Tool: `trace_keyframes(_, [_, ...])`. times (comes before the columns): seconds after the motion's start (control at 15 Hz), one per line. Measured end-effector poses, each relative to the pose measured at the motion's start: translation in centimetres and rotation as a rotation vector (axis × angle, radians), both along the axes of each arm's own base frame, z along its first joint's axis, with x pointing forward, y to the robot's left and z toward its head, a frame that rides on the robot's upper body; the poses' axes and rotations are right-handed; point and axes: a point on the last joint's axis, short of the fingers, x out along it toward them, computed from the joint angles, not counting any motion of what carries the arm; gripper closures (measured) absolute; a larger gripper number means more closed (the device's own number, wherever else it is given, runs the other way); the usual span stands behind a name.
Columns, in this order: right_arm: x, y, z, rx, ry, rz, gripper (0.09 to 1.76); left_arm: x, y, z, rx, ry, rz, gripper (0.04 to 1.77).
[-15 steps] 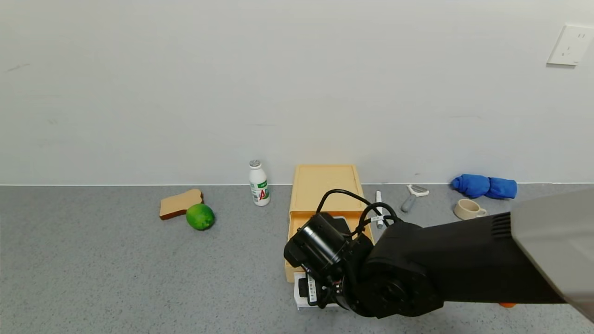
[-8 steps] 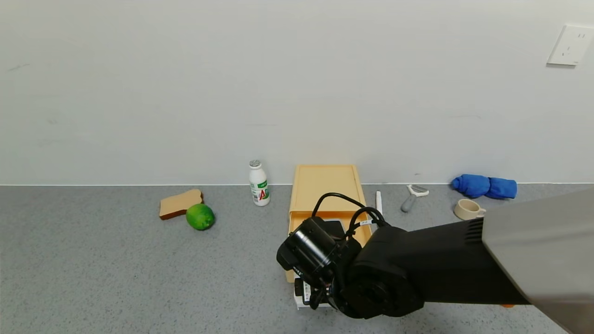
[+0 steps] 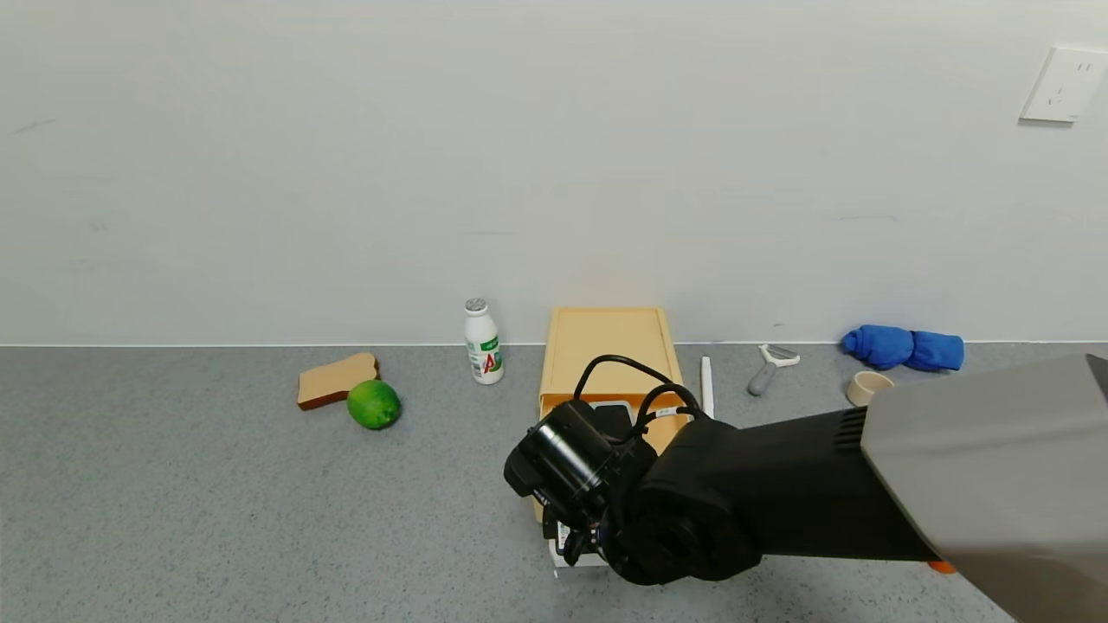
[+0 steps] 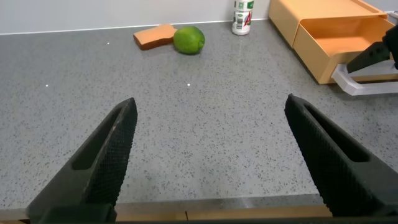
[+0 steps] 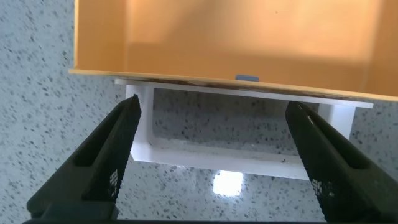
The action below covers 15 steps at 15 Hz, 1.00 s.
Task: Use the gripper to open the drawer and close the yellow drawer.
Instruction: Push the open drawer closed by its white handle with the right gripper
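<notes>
The yellow drawer's case (image 3: pixel 606 346) lies by the wall, and its tray (image 3: pixel 538 506) is pulled out toward me. Its white loop handle (image 3: pixel 563 564) peeks out under my right wrist. In the right wrist view my right gripper (image 5: pixel 212 109) is open. Its fingers stand on either side of the handle (image 5: pixel 217 158), just in front of the tray (image 5: pixel 249 37), and do not grip it. My left gripper (image 4: pixel 211 109) is open and empty over the table's front edge. Its view shows the drawer (image 4: pixel 336 46) farther off.
A white bottle (image 3: pixel 483 342), a lime (image 3: pixel 374 404) and a bread slice (image 3: pixel 336 379) lie left of the drawer. A white pen (image 3: pixel 706 385), a peeler (image 3: pixel 769 365), a blue cloth (image 3: pixel 905 348) and a mug (image 3: pixel 866 386) lie to its right.
My right arm has shifted left and slightly toward the wall over the drawer's front. It now covers more of the mug. The drawer stays pulled out.
</notes>
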Motion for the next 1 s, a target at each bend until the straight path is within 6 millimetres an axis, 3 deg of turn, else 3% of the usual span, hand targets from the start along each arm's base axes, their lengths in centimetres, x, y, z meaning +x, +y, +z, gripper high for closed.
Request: trace_keyframes(1.0, [1.8,2.3,-0.5,0.006,-0.086,-0.036,0.14,0.0,0.0,0.0,0.000,0.000,0.000,0.09])
